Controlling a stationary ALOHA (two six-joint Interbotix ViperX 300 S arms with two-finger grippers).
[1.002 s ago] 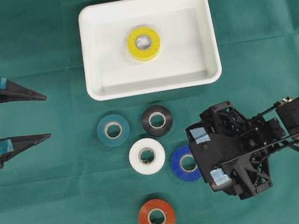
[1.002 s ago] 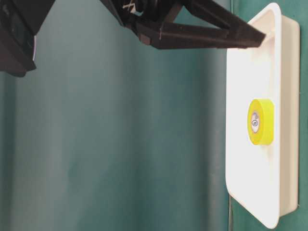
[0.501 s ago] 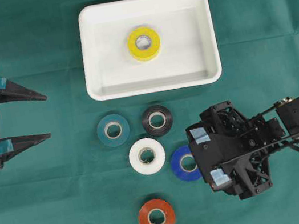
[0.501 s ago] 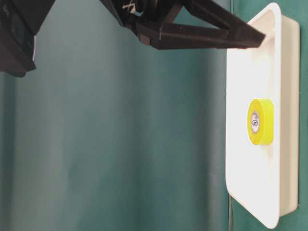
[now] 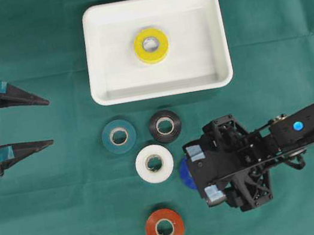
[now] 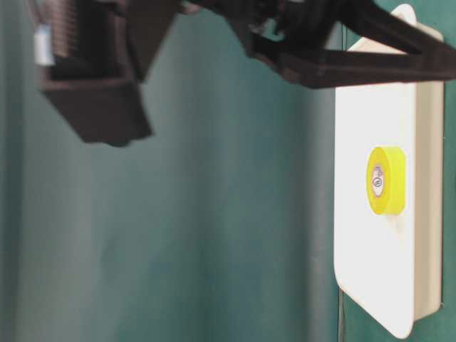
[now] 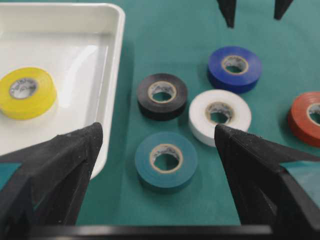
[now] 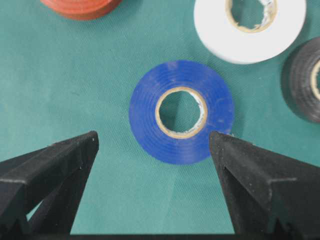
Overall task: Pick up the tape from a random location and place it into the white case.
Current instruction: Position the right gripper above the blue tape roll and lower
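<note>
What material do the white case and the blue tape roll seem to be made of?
The white case looks like glossy moulded plastic: smooth rounded rim, with soft reflections on its floor. The blue tape roll looks like smooth vinyl tape with a slight sheen, wound in fine layers visible on its face, around a tan core, probably cardboard.

We saw bright, even light with soft shadows; the right pincer (image 6: pixel 92 78) was blurred at table level.
</note>
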